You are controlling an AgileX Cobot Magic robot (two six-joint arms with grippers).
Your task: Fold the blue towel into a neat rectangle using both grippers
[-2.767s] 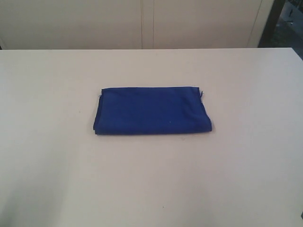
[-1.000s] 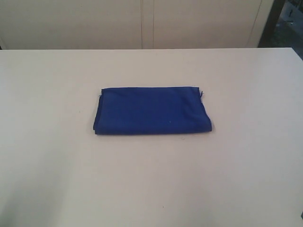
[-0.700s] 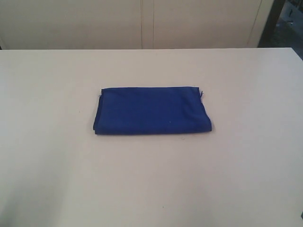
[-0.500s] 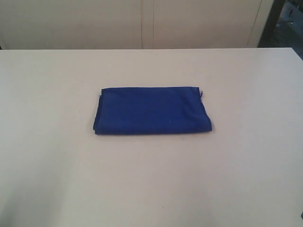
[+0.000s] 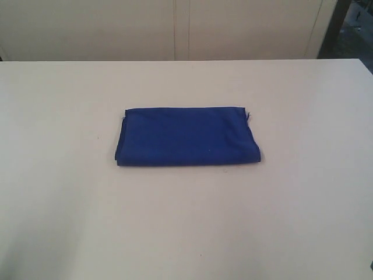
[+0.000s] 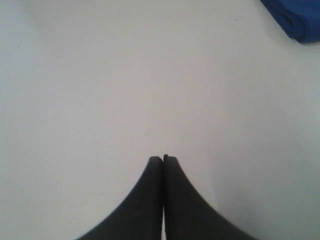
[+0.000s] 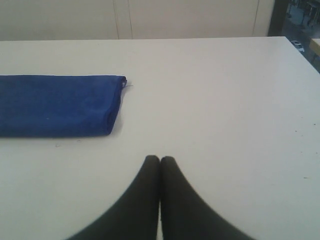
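Observation:
The blue towel (image 5: 186, 136) lies folded into a flat rectangle in the middle of the white table (image 5: 186, 221), a loose thread at its far right corner. Neither arm shows in the exterior view. In the left wrist view my left gripper (image 6: 163, 159) is shut, its black fingers pressed together over bare table, and only a corner of the blue towel (image 6: 296, 17) shows, well away from it. In the right wrist view my right gripper (image 7: 160, 159) is shut with nothing in it, and the blue towel (image 7: 57, 105) lies apart from its tips.
Pale cabinet doors (image 5: 175, 29) stand behind the table's far edge. A dark post (image 5: 337, 26) rises at the far right corner. The table's right edge (image 7: 307, 55) shows in the right wrist view.

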